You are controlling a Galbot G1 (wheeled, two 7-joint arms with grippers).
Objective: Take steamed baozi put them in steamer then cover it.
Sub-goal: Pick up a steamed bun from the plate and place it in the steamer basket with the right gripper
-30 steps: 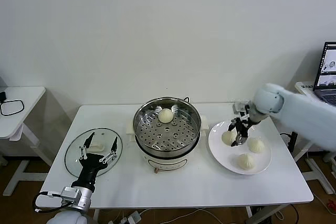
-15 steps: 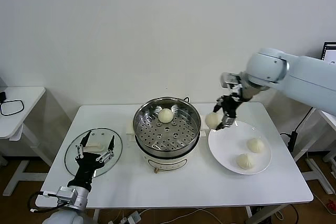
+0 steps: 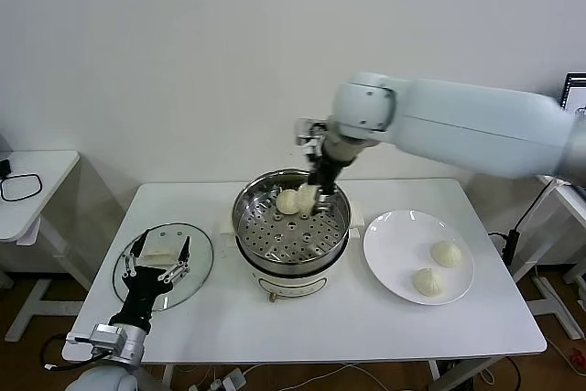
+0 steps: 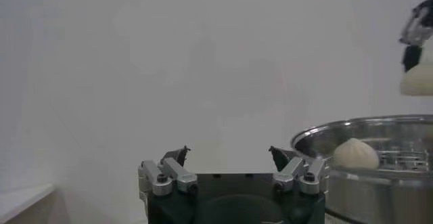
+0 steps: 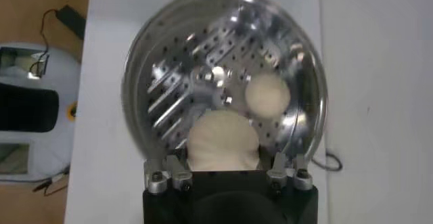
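The steamer point(image 3: 291, 226) stands mid-table with one baozi point(image 3: 287, 200) on its perforated tray. My right gripper point(image 3: 312, 197) hangs over the tray just right of its centre, shut on a second baozi point(image 3: 306, 196). In the right wrist view that held baozi point(image 5: 222, 139) fills the jaws of the right gripper point(image 5: 223, 161), with the other baozi point(image 5: 267, 95) and the steamer's rim point(image 5: 132, 76) beyond it. Two more baozi point(image 3: 447, 253) point(image 3: 428, 280) lie on the white plate point(image 3: 389, 249). The glass cover point(image 3: 196, 267) lies flat at the table's left. My left gripper point(image 3: 156, 261) hovers open over it.
The white table point(image 3: 366, 336) has bare surface in front of the steamer and plate. A small side table point(image 3: 32, 176) with a black cable stands far left. A laptop edge point(image 3: 576, 89) shows far right. The left wrist view shows the steamer point(image 4: 379, 185) to one side.
My right gripper lifted a baozi off the plate and carried it left to above the steamer. The plate went from three baozi to two. The left gripper shifted slightly over the cover.
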